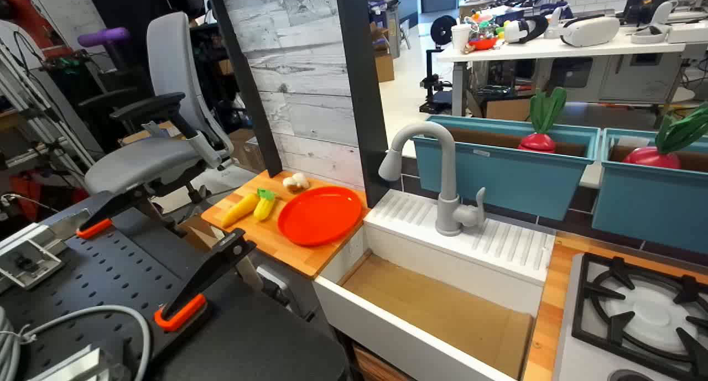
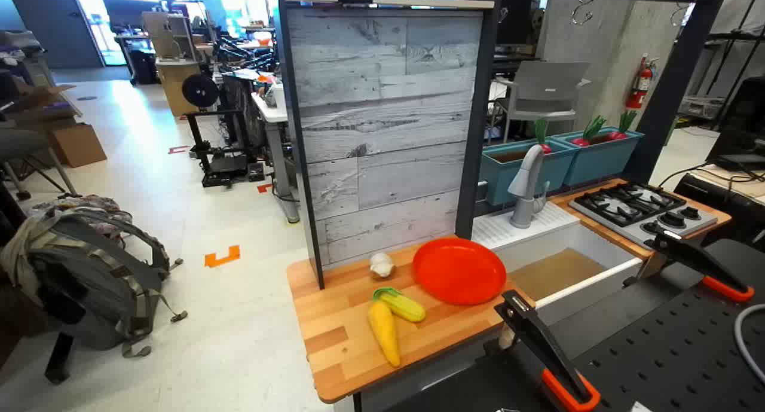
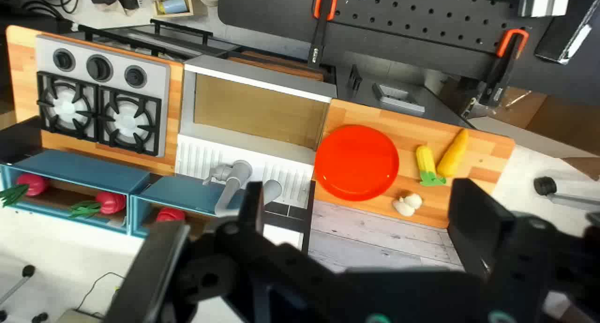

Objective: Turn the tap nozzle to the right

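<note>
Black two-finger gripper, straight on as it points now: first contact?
Likely the round red plastic-looking plate on the brown wooden countertop: in the wrist view it shows beyond the gap of the open black two-finger gripper. Depth and aim are unclear, so the countertop beside it could come first.

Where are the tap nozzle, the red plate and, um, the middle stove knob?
Tap nozzle (image 1: 448, 165): in an exterior view, on its upright tube.
Red plate (image 3: 357, 162): in the wrist view, on its bare middle.
Middle stove knob (image 3: 99, 68): in the wrist view, on its black top.
</note>
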Controlling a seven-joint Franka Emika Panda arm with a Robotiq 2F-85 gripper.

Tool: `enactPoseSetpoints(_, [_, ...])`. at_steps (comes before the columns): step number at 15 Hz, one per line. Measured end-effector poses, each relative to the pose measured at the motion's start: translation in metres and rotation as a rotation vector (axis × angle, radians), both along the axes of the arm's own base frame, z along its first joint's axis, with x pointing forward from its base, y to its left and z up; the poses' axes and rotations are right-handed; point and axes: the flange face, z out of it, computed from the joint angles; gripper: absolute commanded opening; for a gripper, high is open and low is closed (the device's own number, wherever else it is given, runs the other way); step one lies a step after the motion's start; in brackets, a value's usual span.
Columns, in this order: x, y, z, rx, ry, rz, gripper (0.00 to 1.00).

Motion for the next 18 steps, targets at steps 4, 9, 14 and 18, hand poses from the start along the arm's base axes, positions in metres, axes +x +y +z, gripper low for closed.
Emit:
enactPoseSetpoints(4, [0.0, 0.0, 0.001, 0.0, -0.003, 0.0, 1.0])
enactPoseSetpoints(9, [0.0, 0.0, 0.001, 0.0, -0.003, 0.0, 1.0])
enactPoseSetpoints(14, [0.003, -0.001, -0.001, 0.002, -0.023, -0.01, 1.0])
enactPoseSetpoints(18, [0.026, -0.007, -0.023, 0.023, -0.09, -0.064, 1.0])
